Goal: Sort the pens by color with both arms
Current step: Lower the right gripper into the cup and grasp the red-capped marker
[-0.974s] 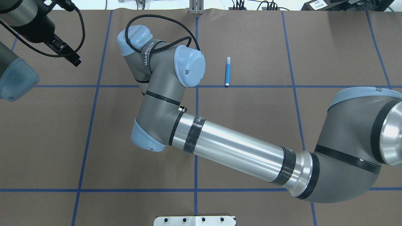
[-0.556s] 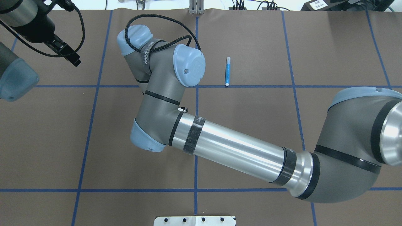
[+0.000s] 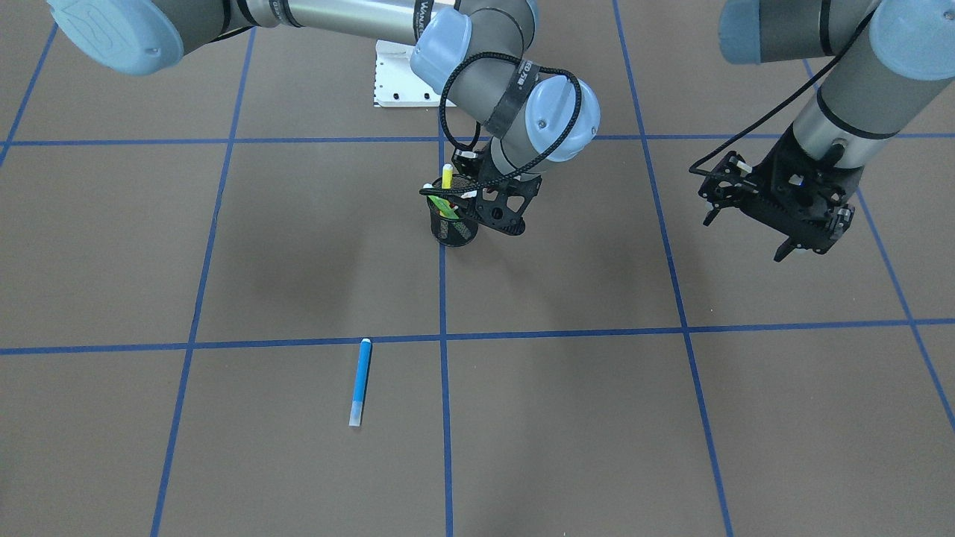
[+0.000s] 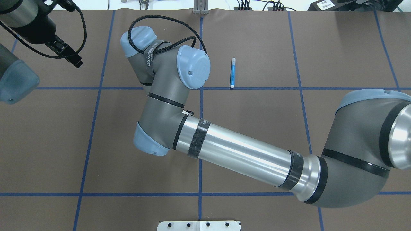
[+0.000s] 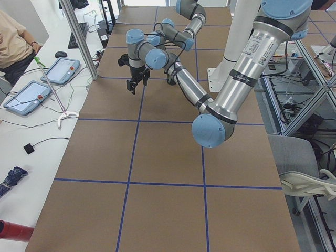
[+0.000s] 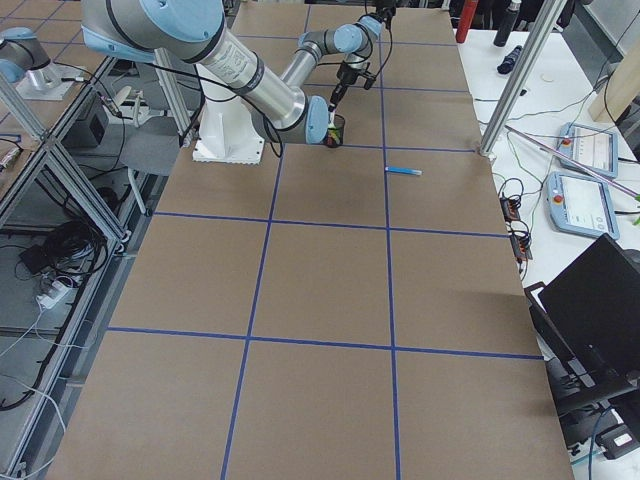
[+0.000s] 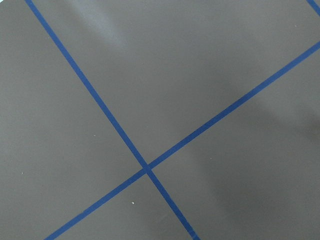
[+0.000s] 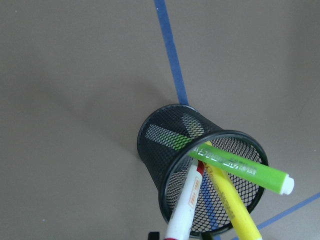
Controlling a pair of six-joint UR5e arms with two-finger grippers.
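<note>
Right pincer (image 3: 468, 198) just above black mesh cup (image 8: 165, 150); open or closed, cannot tell. In cup under it, leaning on rim: green pen (image 8: 240, 167), yellow pen (image 8: 232, 210), white pen (image 8: 186, 205). Farther out, blue pen (image 3: 361, 380) flat on table (image 3: 597, 418), well apart. Left pincer (image 3: 746, 237) far aside, fingers spread, empty.

Pens four: blue pen (image 3: 360, 382), green pen (image 8: 240, 167), yellow pen (image 8: 232, 202), white pen (image 8: 185, 207). Mesh cup (image 8: 155, 150) one. Arms two: left arm (image 3: 850, 82), right arm (image 4: 237, 150).
</note>
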